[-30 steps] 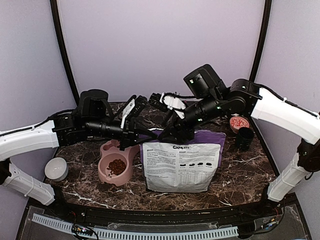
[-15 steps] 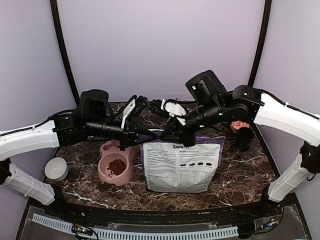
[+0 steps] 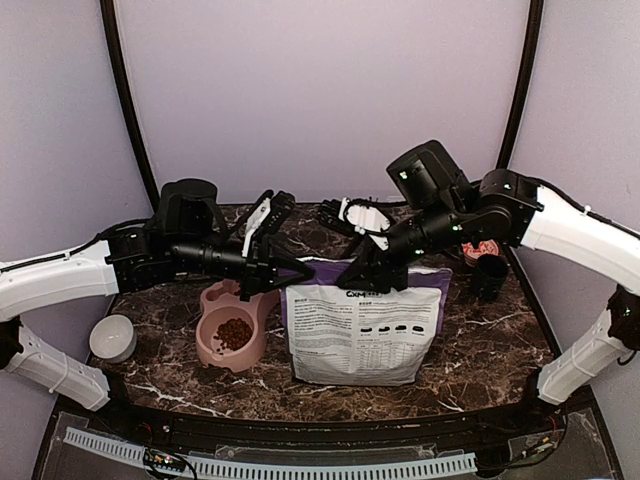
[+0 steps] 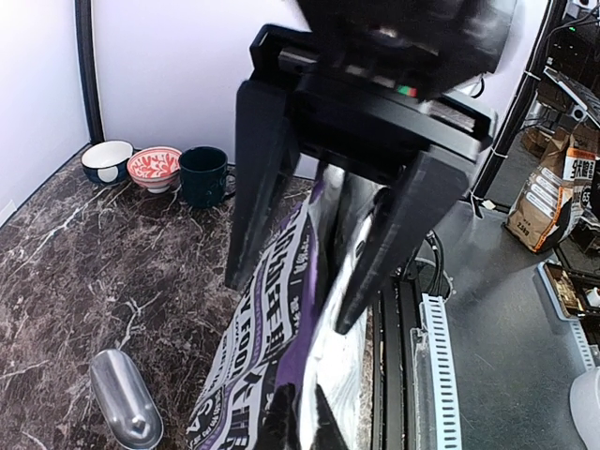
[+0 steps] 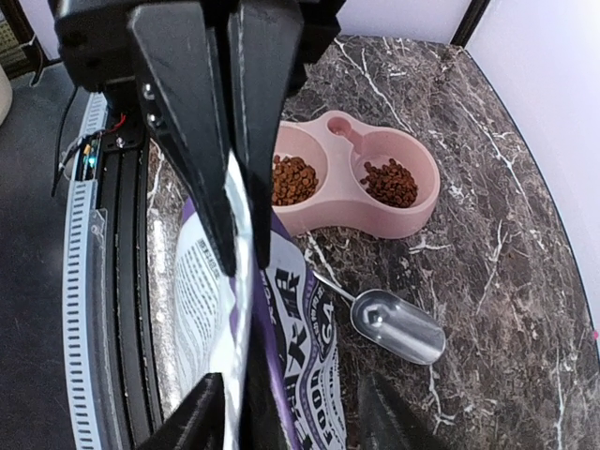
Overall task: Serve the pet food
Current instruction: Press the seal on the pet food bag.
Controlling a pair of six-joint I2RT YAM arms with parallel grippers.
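Observation:
The pet food (image 3: 233,333) fills the near cup of the pink double bowl (image 3: 212,357). The right wrist view shows kibble in both cups (image 5: 293,178). The purple-and-white bag (image 3: 362,335) stands upright right of the bowl. My left gripper is shut on the bag's top edge, its fingers pinching the rim (image 5: 242,265). My right gripper is partly open, its fingers straddling the same top edge (image 4: 292,302) without squeezing it. A metal scoop (image 5: 398,325) lies on the table behind the bag, also in the left wrist view (image 4: 125,411).
A white bowl (image 3: 112,337) sits at the table's left edge. A dark mug (image 3: 489,276) and a red patterned bowl (image 3: 478,247) stand at the back right, with a blue-and-white bowl (image 4: 106,159) beside them. The table's front rail (image 3: 300,465) runs along the near edge.
My right gripper and wrist have moved to the right along the bag's top edge. The left arm has stayed in place.

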